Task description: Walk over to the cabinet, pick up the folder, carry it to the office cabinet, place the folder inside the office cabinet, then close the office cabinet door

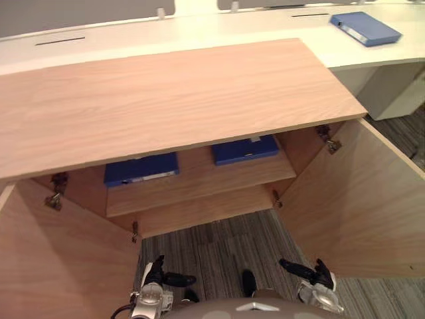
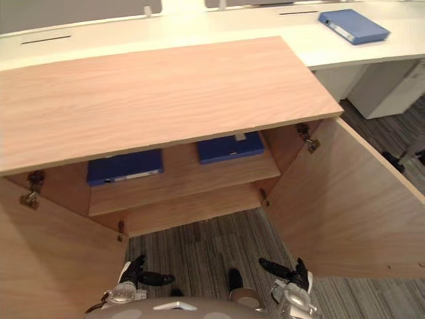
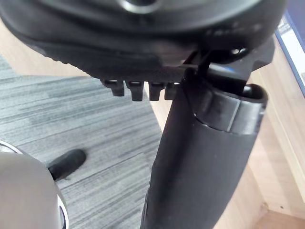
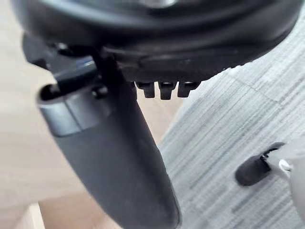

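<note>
Folder (image 1: 365,28) lies flat on the desk (image 1: 199,30), long axis far-left to near-right; left hand (image 1: 157,273) and right hand (image 1: 311,272) hang spread.

No text, number or sign can be read anywhere. The blue folder (image 1: 365,28) on the counter (image 1: 199,30) has a pale label along its spine, but the print is too small to make out. On the shelf (image 1: 199,178) inside the cabinet (image 1: 166,100), the left folder (image 1: 141,169) has a white strip along its near edge. The right folder (image 1: 245,149) has a small white patch by its far edge. Neither mark shows any legible print.
</note>
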You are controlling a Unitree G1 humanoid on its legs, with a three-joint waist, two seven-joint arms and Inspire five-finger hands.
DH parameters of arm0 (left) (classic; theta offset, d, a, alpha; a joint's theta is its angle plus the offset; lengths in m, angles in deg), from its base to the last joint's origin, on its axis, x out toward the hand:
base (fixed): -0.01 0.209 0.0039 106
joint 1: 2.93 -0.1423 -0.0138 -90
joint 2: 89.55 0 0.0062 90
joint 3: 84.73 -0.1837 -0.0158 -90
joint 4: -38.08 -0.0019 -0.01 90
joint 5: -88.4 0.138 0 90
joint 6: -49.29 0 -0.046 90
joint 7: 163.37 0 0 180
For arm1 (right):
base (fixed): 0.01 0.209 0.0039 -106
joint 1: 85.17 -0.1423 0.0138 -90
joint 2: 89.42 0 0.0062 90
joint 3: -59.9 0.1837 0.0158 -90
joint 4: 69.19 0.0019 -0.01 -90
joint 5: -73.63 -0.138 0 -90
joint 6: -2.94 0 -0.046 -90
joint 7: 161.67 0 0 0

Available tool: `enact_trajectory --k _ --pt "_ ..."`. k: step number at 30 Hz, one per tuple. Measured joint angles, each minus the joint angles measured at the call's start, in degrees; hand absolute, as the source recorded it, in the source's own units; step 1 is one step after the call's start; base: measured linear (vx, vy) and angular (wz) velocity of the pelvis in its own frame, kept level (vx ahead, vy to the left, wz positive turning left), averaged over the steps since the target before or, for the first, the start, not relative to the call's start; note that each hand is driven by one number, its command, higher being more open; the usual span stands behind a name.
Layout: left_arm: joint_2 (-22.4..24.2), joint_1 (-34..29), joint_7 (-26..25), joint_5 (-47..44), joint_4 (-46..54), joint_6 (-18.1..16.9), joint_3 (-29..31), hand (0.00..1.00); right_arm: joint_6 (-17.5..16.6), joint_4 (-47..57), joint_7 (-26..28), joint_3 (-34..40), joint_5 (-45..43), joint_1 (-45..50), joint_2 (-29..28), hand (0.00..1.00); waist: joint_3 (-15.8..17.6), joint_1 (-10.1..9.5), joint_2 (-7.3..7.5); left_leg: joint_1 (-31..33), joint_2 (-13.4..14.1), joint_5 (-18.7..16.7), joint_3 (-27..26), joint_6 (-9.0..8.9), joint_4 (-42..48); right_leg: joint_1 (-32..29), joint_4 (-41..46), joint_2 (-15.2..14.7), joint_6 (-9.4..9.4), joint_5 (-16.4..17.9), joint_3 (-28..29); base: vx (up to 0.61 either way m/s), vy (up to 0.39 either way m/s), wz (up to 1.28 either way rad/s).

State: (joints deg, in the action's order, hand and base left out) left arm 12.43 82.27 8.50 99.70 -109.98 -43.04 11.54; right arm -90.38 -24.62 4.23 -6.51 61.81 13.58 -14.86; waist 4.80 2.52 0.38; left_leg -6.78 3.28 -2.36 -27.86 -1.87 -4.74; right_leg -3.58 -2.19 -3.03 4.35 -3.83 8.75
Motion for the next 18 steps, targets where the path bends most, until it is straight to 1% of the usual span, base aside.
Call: enact_trajectory --k 3,4,5,7,10,11,13,15,17,18 --pt "0.96 -1.05 -0.04 0.57 0.15 0.13 2.23 1.0 -1.19 8.44 -1.63 2.8 -6.31 2.74 -1.83 1.0 -0.63 1.02 -0.16 -0.29 1.09 -2.79 -4.72 -0.69 3.17 -1.36 1.17 1.2 -0.1 0.08 4.28 0.01 -0.019 -0.75" --pt "1.31 -1.21 -0.04 0.6 0.31 0.14 2.6 1.0 -1.39 10.42 -1.94 3.43 -6.84 3.48 -2.21 1.0 -0.79 1.15 -0.31 -0.29 1.43 -3.26 -5.48 -0.73 3.73 -1.47 1.23 1.4 -0.1 0.08 5.01 0.03 -0.024 -0.66" --pt "2.46 -1.35 -0.05 0.65 0.6 0.17 3.93 1.0 -2.37 14.13 -2.75 5.06 -8.0 4.65 -3.03 1.0 -1.04 1.64 -0.61 -0.28 1.79 -4.25 -6.8 -0.96 4.88 -1.75 1.44 1.79 -0.09 0.09 6.29 0.04 -0.024 -0.57" --pt "4.44 -1.71 0.01 1.12 1.58 0.29 5.82 1.0 -3.31 18.81 -4.02 7.24 -9.02 5.44 -3.51 1.0 -1.39 1.88 -1.05 -0.31 2.73 -5.56 -9.27 -1.34 6.46 -2.63 2.27 2.52 -0.11 0.13 8.49 0.04 -0.022 -0.6" --pt "5.95 -1.61 -0.08 1.86 3.26 0.31 6.63 1.0 -4.63 24.51 -5.7 10.39 -11.09 5.57 -4.52 1.0 -1.48 2.35 -1.22 -0.3 3.35 -6.05 -11.2 -1.31 7.24 -3.74 3.2 3.32 -0.16 0.16 9.81 0.02 -0.026 -0.39" --pt "6.75 -1.66 -0.05 2.4 4.07 0.31 6.69 1.0 -5.21 26.86 -6.53 11.68 -11.45 5.52 -4.86 1.0 -1.46 2.78 -1.26 -0.35 3.52 -6.19 -11.58 -1.52 7.38 -3.85 3.27 3.54 -0.16 0.16 10.09 0.01 -0.033 -0.2" --pt "7.8 -1.55 0.21 2.98 4.49 0.3 6.25 1.0 -5.68 30.33 -7.21 12.99 -12.93 5.34 -4.86 1.0 -1.42 2.97 -1.37 -0.31 4.02 -6.72 -12.55 -2.02 8.23 -4.22 3.7 4.01 -0.21 0.2 10.88 0.0 -0.031 -0.23" --pt "7.96 -1.05 0.7 3.07 4.6 0.31 6.17 1.0 -6.07 33.95 -8.0 13.56 -13.05 4.79 -4.86 1.0 -1.28 3.84 -1.45 -0.3 4.47 -7.02 -13.26 -2.25 8.9 -4.6 4.13 4.52 -0.35 0.31 11.49 -0.01 -0.031 -0.25" --pt "8.02 -0.33 0.69 3.06 4.61 0.34 5.96 1.0 -6.99 38.53 -8.33 13.76 -12.95 3.75 -4.46 1.0 -0.97 4.25 -1.97 -0.05 4.94 -7.26 -14.38 -2.51 9.58 -5.52 4.8 5.17 -0.4 0.34 12.48 -0.01 -0.028 -0.25" --pt "8.04 -0.02 0.69 3.06 4.71 0.33 5.88 1.0 -7.01 38.99 -8.36 14.12 -12.95 3.19 -4.1 1.0 -0.75 4.48 -2.08 0.02 4.99 -7.26 -14.38 -2.51 9.69 -5.57 4.83 5.21 -0.4 0.34 12.49 0.0 -0.028 -0.09"
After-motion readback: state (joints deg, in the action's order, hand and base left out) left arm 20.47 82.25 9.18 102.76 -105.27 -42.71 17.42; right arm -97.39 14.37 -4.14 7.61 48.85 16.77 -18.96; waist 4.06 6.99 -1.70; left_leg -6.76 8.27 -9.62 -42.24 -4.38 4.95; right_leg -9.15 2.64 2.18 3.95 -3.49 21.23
